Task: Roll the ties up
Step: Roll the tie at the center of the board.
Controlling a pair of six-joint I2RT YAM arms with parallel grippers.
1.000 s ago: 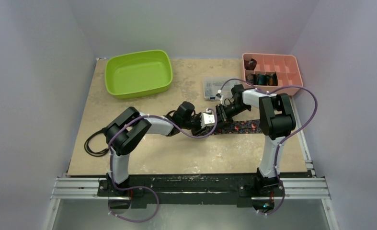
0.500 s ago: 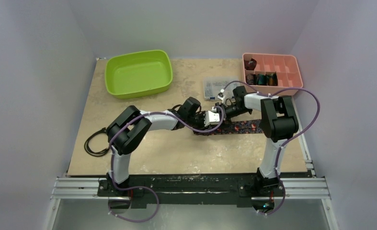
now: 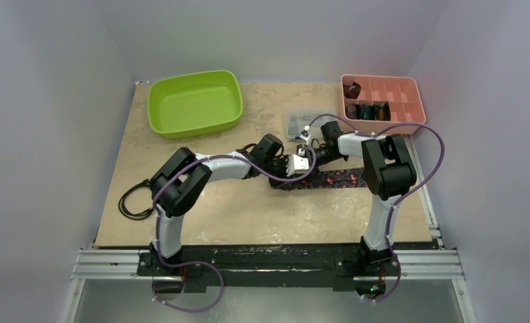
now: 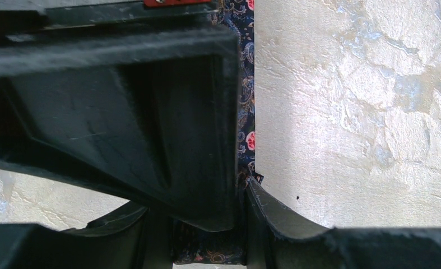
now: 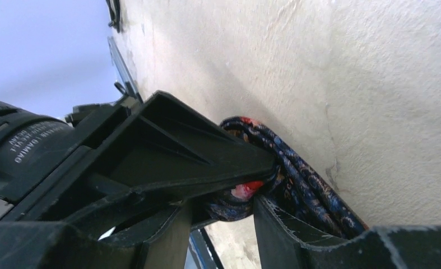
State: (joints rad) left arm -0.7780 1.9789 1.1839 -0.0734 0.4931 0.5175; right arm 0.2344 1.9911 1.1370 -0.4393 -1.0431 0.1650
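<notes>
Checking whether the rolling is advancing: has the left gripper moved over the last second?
Yes. The left gripper has turned a little, its fingertips staying almost in place on the tie.

A long tie, dark with small red and pink flowers, lies flat on the table, just right of the middle. Its left end is rolled up thick. More small rolled ties sit in the pink box, upper right.
</notes>
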